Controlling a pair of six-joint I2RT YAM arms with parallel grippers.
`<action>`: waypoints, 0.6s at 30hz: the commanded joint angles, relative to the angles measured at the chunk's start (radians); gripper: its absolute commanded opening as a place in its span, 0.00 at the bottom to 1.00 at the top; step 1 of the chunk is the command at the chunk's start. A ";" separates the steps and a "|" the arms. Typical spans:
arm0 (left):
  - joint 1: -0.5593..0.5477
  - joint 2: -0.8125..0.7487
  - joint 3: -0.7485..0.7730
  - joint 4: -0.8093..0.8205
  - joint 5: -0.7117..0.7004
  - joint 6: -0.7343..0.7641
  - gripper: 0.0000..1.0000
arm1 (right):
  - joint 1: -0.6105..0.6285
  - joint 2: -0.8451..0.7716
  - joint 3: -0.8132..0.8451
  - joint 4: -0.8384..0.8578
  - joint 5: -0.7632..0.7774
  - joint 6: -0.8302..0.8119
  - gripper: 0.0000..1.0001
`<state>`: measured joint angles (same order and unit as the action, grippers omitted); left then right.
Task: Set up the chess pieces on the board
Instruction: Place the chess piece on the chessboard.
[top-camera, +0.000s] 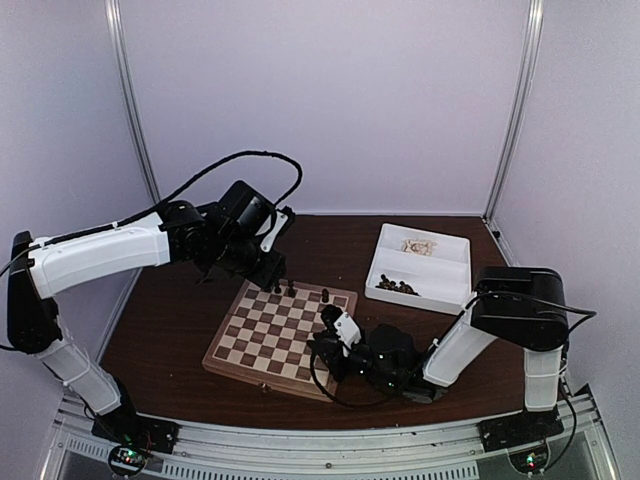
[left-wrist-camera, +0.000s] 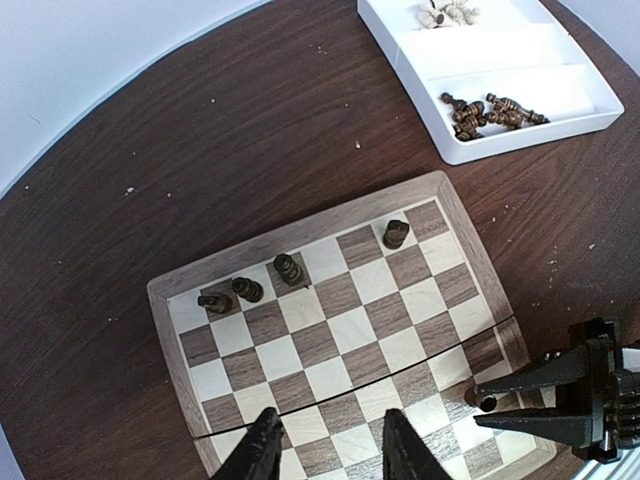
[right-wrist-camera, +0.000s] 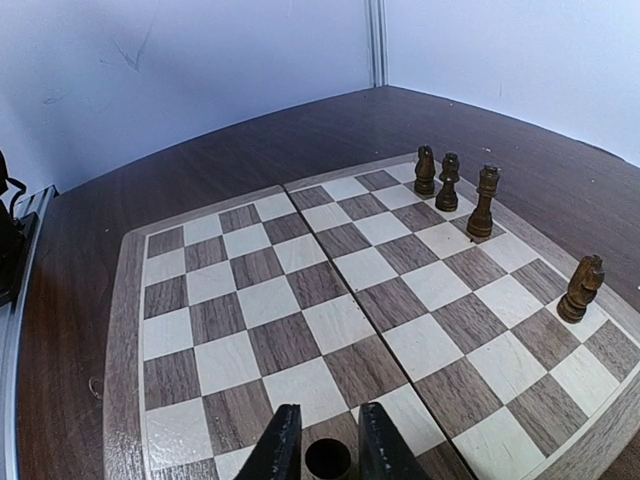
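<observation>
The board (top-camera: 270, 335) lies mid-table. Several dark chess pieces stand along its far row: three close together (left-wrist-camera: 247, 289) and one apart (left-wrist-camera: 396, 233); in the right wrist view these are the group (right-wrist-camera: 447, 182) and the lone piece (right-wrist-camera: 582, 288). My right gripper (right-wrist-camera: 328, 440) rests low at the board's near right corner (top-camera: 325, 345). Its jaws stand slightly apart around an upright dark piece (right-wrist-camera: 328, 459), with a thin gap on each side. My left gripper (left-wrist-camera: 328, 435) hovers open and empty over the board's far left part (top-camera: 268, 270).
A white compartment tray (top-camera: 440, 240) sits beyond the board at the right. It holds dark pieces (left-wrist-camera: 490, 112) in one compartment and pale pieces (left-wrist-camera: 447, 12) in another. Bare dark tabletop surrounds the board. Walls close in the back and sides.
</observation>
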<state>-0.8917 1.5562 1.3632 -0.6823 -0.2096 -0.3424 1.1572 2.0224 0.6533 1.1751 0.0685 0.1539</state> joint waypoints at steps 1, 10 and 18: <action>0.004 0.007 0.002 0.021 -0.013 0.000 0.36 | 0.006 -0.005 -0.003 -0.015 0.018 -0.012 0.23; 0.004 0.016 0.013 0.021 0.014 0.003 0.36 | 0.006 -0.134 -0.024 -0.085 0.021 -0.045 0.32; 0.001 -0.005 -0.012 0.015 0.072 0.021 0.37 | 0.004 -0.335 -0.023 -0.303 0.120 -0.125 0.42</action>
<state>-0.8917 1.5654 1.3632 -0.6823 -0.1860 -0.3401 1.1576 1.7805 0.6300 1.0187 0.0990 0.0776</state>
